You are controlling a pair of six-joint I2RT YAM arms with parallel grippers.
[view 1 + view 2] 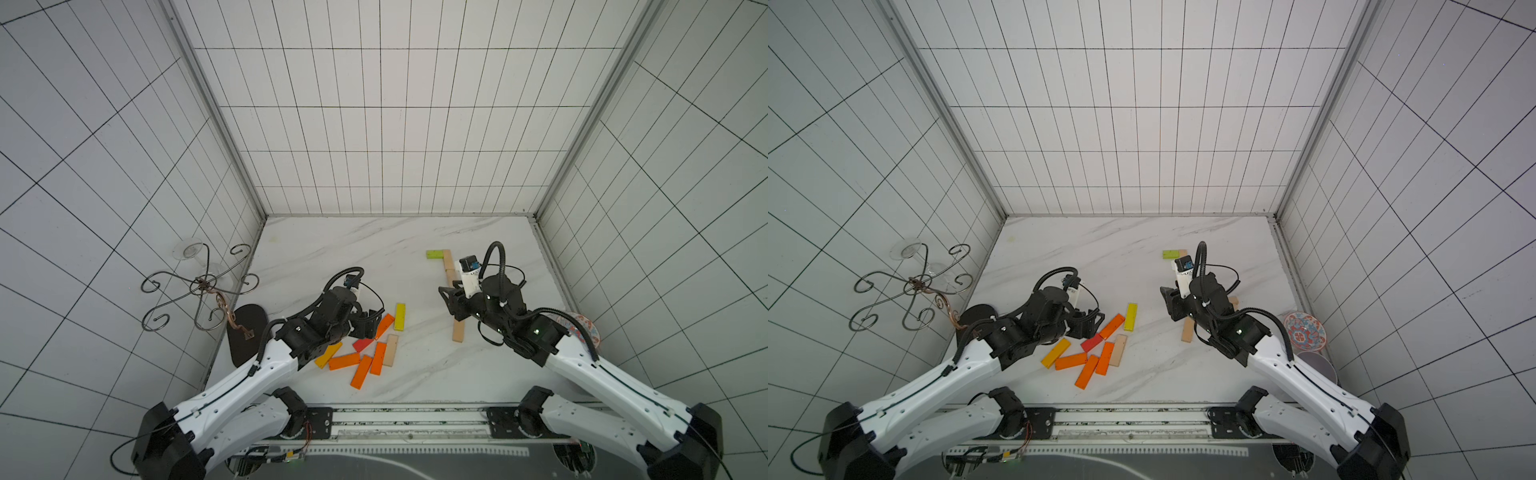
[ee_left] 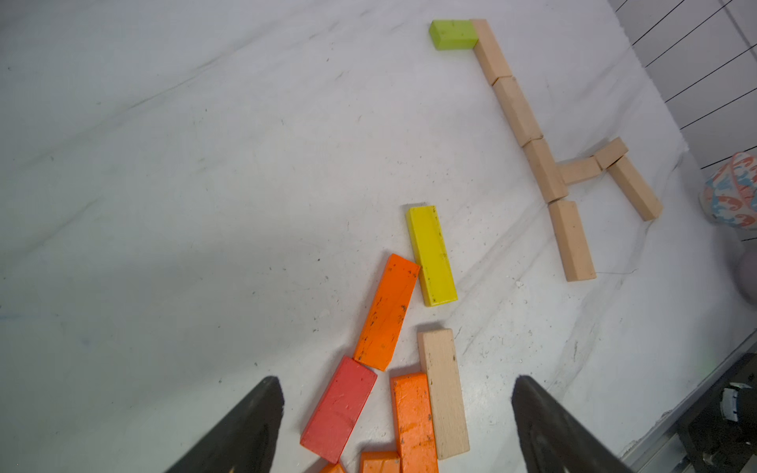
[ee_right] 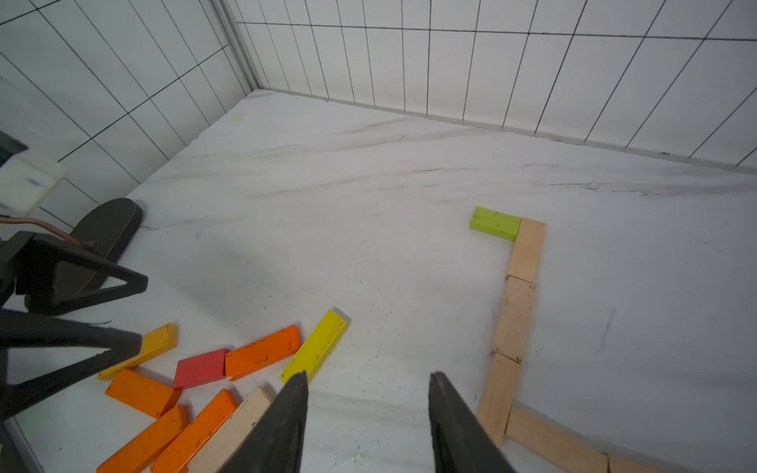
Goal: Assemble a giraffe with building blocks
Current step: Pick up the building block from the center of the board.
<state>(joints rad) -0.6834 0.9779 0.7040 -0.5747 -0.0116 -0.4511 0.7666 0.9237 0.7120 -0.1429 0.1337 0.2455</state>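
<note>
Here, a flat giraffe is shown partly laid out, with both grippers empty.
The giraffe [image 2: 518, 110] is laid on the table [image 2: 164, 204] as a row of pale blocks, with a green block [image 2: 454, 35] set against its far end as the head; the loose blocks [image 2: 387, 311] are heaped well apart from it. The left gripper [image 2: 397, 379] is held spread wide above the heap, over a red block [image 2: 339, 409] and a pale block [image 2: 444, 393]; the right gripper [image 3: 368, 374] is parted with nothing between its jaws. Since the heaped blocks are touching, two could be caught at once or a neighbour pushed aside. The pale row could also be knocked out of line by the right arm, which is held just beside it.
</note>
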